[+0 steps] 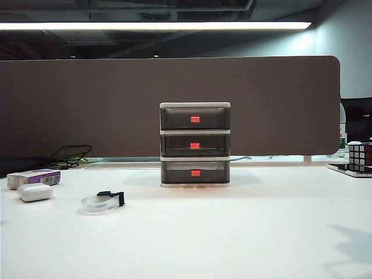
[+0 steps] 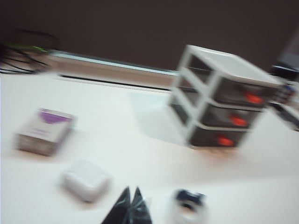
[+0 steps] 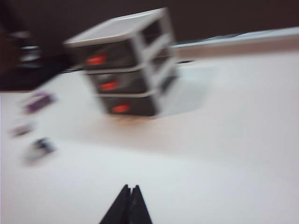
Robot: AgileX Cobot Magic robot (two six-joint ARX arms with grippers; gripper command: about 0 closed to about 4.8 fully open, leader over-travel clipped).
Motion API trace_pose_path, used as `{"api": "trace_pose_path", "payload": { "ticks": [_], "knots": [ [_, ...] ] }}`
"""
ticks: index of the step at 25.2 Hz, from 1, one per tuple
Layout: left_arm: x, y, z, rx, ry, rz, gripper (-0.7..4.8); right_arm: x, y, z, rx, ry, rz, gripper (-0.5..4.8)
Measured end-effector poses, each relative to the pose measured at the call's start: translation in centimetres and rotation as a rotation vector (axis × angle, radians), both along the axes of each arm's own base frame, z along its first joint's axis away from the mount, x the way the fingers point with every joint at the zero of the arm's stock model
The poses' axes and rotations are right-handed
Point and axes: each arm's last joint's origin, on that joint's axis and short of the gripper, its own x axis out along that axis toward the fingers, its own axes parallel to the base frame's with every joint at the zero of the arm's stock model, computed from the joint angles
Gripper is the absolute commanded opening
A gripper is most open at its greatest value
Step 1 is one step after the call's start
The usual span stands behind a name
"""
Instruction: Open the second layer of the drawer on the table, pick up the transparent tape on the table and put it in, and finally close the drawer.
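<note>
Both pincers clenched empty above the table (image 1: 232, 232): left pincer (image 2: 130, 192) away from the transparent tape (image 2: 189, 205), right pincer (image 3: 130, 189) apart from the drawer (image 3: 126, 65).

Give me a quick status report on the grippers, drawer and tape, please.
Left gripper shut, right gripper shut, both above the table, holding nothing. Drawer fully closed. Transparent tape lying left of it, untouched. Nothing blocking the second layer.

The exterior view is sharp and evenly lit by a long ceiling light strip (image 1: 154, 25) above the drawer (image 1: 195, 145) — a soft shadow is cast on the desk (image 1: 232, 232) around its base. Both wrist views are smeared by motion blur — the drawer's edges are streaked, its red tabs blotted.
</note>
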Motion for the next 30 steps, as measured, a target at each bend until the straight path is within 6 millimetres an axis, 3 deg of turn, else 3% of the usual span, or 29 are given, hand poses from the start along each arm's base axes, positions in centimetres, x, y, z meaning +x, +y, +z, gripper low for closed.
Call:
{"api": "trace_pose_path", "payload": {
  "ticks": [4, 9, 15, 18, 25, 30],
  "knots": [
    [-0.2, -0.5, 0.0, -0.091, 0.042, -0.183, -0.02, -0.3, 0.5, 0.0, 0.048, 0.021, 0.184, -0.05],
    [-0.3, -0.6, 0.0, -0.316, 0.157, -0.217, -0.01, -0.3, 0.5, 0.0, 0.051, 0.022, 0.181, -0.05],
    [-0.5, -1.6, 1.1, -0.417, 0.137, -0.361, -0.01, -0.3, 0.5, 0.0, 0.054, 0.022, 0.197, -0.05],
    [-0.5, -2.1, 1.2, -0.486, 0.146, -0.311, -0.03, -0.3, 0.6, 0.2, 0.106, 0.041, 0.218, -0.05],
    [-0.9, -3.9, 1.3, -0.420, 0.093, -0.306, -0.03, -0.6, 1.0, 0.5, 0.158, 0.073, 0.296, -0.05],
    [-1.8, -5.6, 1.3, -0.333, 0.036, -0.262, -0.03, -0.9, 1.3, 2.3, 0.150, 0.021, 0.262, -0.05]
  ]
}}
